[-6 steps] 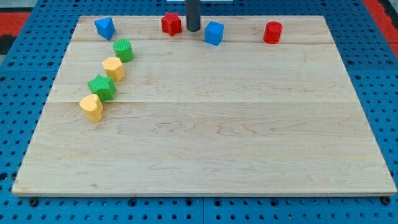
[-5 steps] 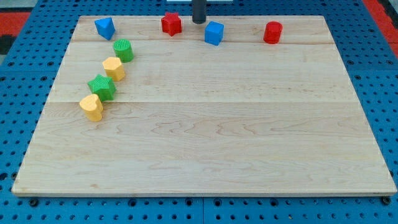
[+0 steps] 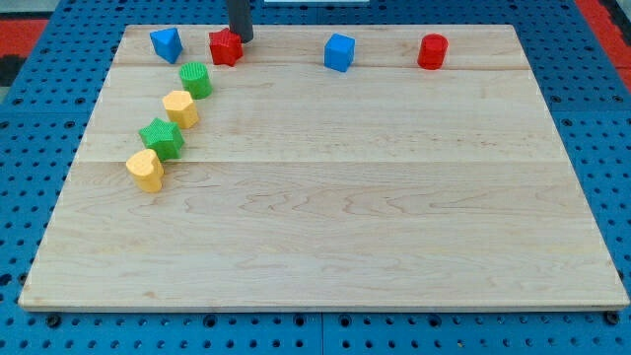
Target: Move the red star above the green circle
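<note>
The red star (image 3: 225, 47) lies near the board's top edge, up and to the right of the green circle (image 3: 195, 80). My tip (image 3: 241, 39) touches the star's upper right side. The green circle sits at the top of a slanted row of blocks on the view's left.
A blue block (image 3: 166, 43) lies left of the star. A blue cube (image 3: 339, 52) and a red cylinder (image 3: 432, 51) lie along the top. Below the green circle sit a yellow block (image 3: 180, 107), a green star (image 3: 161, 138) and a yellow heart (image 3: 146, 170).
My tip moved left along the top edge and pushed the red star left, from beside the blue cube to up and right of the green circle.
</note>
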Controlling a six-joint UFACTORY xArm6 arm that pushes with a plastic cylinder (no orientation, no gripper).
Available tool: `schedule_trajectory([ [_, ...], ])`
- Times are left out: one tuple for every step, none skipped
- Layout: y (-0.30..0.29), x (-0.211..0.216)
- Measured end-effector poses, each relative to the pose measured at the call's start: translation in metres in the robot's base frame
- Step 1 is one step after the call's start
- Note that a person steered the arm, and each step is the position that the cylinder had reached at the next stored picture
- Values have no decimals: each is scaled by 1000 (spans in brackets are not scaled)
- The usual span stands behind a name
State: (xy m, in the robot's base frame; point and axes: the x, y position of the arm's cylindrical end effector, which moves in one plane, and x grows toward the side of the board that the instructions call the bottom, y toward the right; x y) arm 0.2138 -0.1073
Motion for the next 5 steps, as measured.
schedule_trajectory([
  [-25,0],
  [-33,0],
  [-52,0],
  [-71,7],
  [-96,12],
])
